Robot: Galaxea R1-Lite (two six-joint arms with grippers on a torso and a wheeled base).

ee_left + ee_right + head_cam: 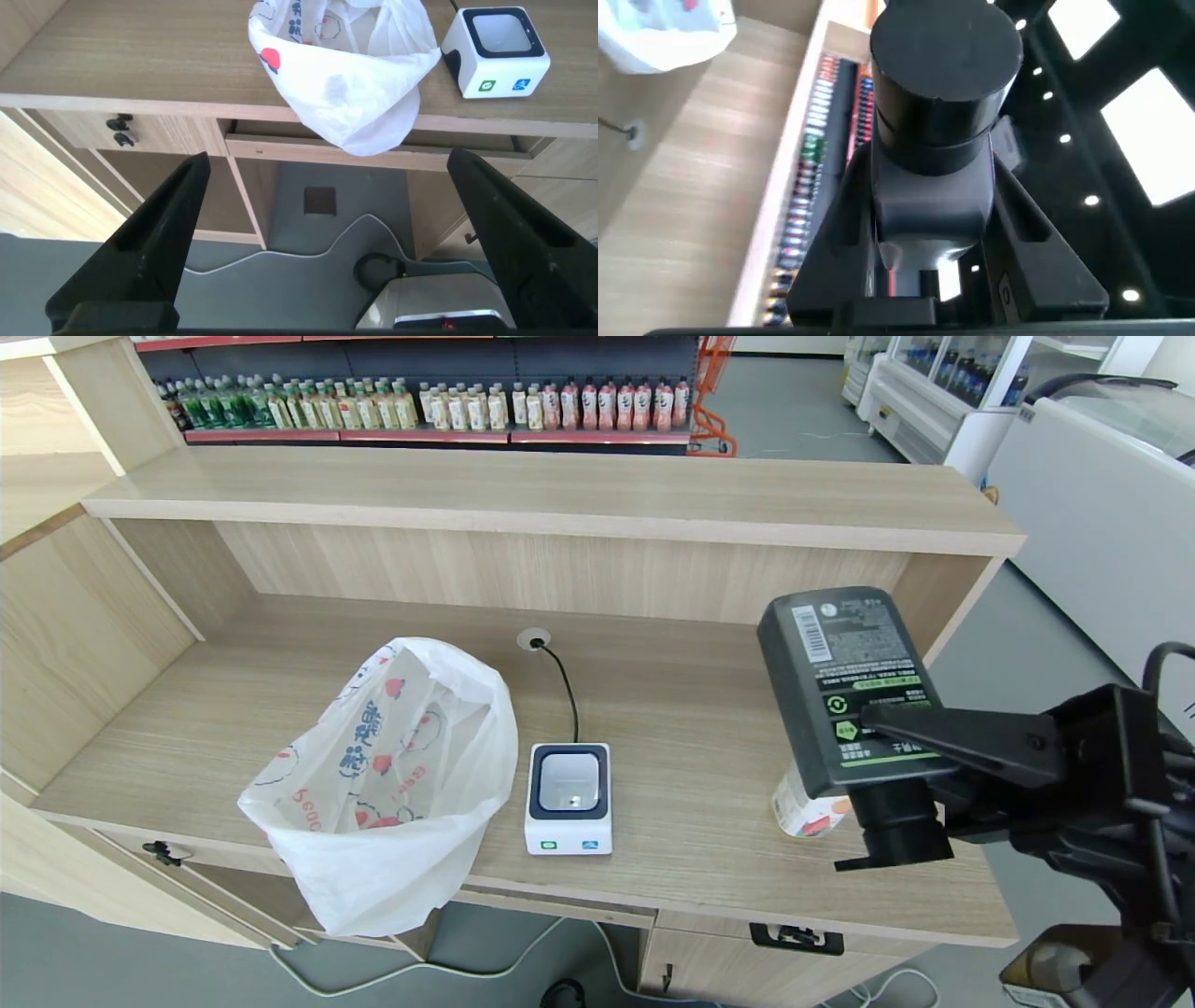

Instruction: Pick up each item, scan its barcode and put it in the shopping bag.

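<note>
Black bottle (840, 663), pinched in the right gripper (854, 789) at three o'clock from the scanner (569, 798), looks unscanned; another item (801, 812) waits nearby, left gripper (329, 163) spread empty.

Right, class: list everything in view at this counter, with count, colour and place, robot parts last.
shopping bag: 1, white with red-blue print, counter's left.
scanner: 1, white, dark top, mid-counter.
cable: 1, black, scanner to counter's back.
bottle: 1, black, held above counter's right.
small container: 1, white-orange, on counter, partly hidden by bottle.
counter: 1, light wood, in front.
drink bottles: many, mixed colours, far shelf.
right gripper: 1, black, shut on bottle.
left gripper: 1, black, open, in front of counter's edge.
</note>
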